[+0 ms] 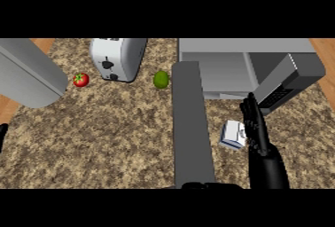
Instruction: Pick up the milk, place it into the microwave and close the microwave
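Observation:
The milk [231,135], a small white and blue carton, lies on the speckled counter [111,133] in front of the microwave [222,66]. The microwave's door [288,82] hangs open on the left. My right hand [256,133] is black and stands just right of the carton, its straight fingers pointing up toward the microwave's control panel. The hand is open and meets the carton's right side without curling round it. The long grey door [192,128] runs up the middle of the view, left of the carton. At the left edge only a black sliver of my left hand [2,135] shows.
A silver toaster [118,57] stands at the back, with a red tomato [80,80] to its left and a green fruit [161,80] to its right. A large grey rounded body [26,73] fills the top left corner. Wooden floor shows past both counter ends.

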{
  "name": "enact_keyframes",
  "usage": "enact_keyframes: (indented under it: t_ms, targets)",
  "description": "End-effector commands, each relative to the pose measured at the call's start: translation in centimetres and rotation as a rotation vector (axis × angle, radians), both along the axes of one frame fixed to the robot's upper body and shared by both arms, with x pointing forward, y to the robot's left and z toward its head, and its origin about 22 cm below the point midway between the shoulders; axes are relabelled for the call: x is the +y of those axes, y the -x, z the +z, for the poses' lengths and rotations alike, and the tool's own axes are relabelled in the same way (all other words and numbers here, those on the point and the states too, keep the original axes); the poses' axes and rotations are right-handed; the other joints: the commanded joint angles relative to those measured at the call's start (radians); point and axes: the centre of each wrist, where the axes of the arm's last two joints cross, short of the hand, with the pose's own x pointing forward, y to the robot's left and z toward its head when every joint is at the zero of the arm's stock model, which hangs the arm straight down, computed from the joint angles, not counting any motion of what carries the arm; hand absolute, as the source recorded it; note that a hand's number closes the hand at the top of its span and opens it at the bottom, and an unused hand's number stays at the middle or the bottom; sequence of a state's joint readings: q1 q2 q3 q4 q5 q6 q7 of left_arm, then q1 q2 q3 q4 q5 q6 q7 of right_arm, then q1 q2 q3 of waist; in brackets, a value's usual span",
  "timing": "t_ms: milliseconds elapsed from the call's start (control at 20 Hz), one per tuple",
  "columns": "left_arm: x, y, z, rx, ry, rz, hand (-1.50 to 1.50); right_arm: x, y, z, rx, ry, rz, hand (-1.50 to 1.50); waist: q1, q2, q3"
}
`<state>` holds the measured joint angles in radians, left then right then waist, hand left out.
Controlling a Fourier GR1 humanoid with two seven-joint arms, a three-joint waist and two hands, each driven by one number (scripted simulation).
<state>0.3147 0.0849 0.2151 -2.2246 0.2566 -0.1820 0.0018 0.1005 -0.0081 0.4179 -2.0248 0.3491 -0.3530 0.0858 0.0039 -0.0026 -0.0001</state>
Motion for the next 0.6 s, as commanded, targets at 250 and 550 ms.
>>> enact_keyframes:
  t_ms: [250,550]
  targets:
    - [0.0,1.0,0.5,0.011,0.005,0.004,-1.50,-3.2,-0.9,-5.0,0.057,-0.011,-0.059,-1.50,-0.003,0.003,0.001]
    - [2.5,2.5,0.7,0.008,-0.012,0.008,-1.50,-3.4,-3.1,-6.6,0.094,-0.016,-0.130,-1.50,0.002,0.002,0.000]
